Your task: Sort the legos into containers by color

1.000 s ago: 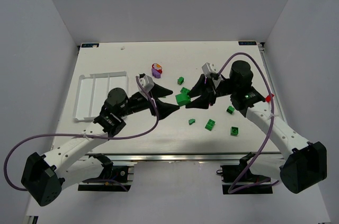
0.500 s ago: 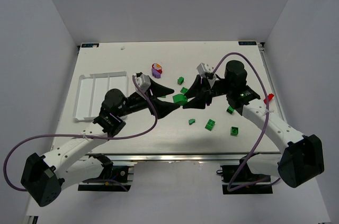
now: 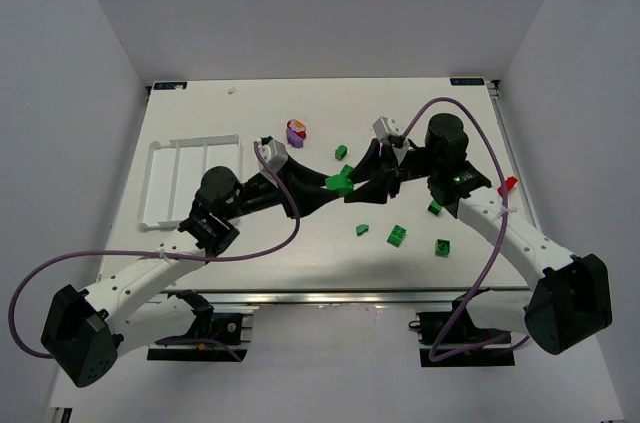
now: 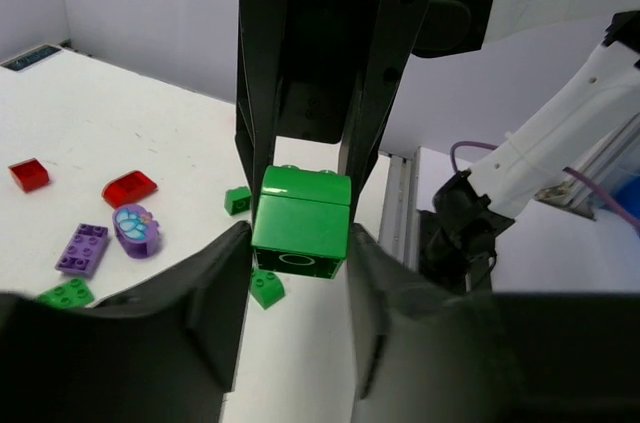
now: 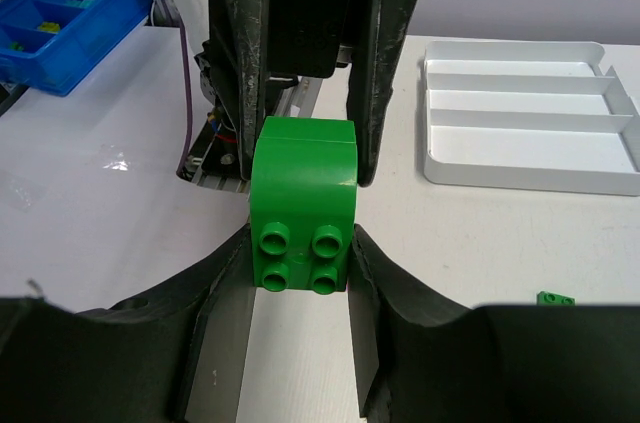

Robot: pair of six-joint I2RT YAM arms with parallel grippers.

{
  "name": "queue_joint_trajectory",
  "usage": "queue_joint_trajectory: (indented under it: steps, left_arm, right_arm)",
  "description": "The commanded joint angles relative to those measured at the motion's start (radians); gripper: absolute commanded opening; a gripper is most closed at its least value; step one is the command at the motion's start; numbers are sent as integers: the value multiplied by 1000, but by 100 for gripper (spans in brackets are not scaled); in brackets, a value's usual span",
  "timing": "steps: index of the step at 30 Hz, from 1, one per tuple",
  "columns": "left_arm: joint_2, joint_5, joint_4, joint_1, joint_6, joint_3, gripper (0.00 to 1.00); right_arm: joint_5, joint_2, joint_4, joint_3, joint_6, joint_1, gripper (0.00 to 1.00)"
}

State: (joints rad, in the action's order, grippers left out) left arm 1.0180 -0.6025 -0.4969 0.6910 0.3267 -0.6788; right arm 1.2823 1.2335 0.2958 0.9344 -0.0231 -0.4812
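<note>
We judge the sorting barely begun: the shallow white divided tray shows no brick in any compartment we can see. Two joined green plastic bricks hang above the white counter, well to the right of that tray, with the left tool and the right tool both clenched on them. Also right of the tray, several small green bricks, a small red one and a rounded purple piece lie loose on the counter, all left to sort.
</note>
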Motion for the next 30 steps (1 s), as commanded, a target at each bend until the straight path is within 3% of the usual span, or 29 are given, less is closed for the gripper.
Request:
queue_joint_trajectory:
  steps: [1, 5, 7, 8, 17, 25, 27, 30]
  left_arm:
    - [-1, -13, 4, 5, -8, -8, 46]
    - [-1, -14, 3, 5, -8, -7, 21]
    - [-1, -13, 6, 5, -9, -10, 3]
    - [-4, -5, 9, 5, -12, -10, 0]
    - [-91, 49, 161, -1, -104, 12, 0]
    - [-167, 75, 250, -82, -126, 56, 0]
    - [-186, 139, 311, -102, -127, 64, 0]
    - [-171, 375, 508, -164, -86, 10, 0]
  right_arm:
    - [-1, -2, 51, 9, 15, -5, 0]
    - [-1, -2, 49, 7, 15, -7, 0]
    - [-3, -2, 49, 6, 15, -7, 0]
    - [-3, 0, 51, 6, 15, -7, 0]
    - [-17, -17, 100, 6, 68, 29, 0]
    - [-12, -26, 89, 3, 60, 56, 0]
    - [-31, -28, 56, 9, 23, 58, 0]
    - [-98, -32, -98, 27, -124, 58, 0]
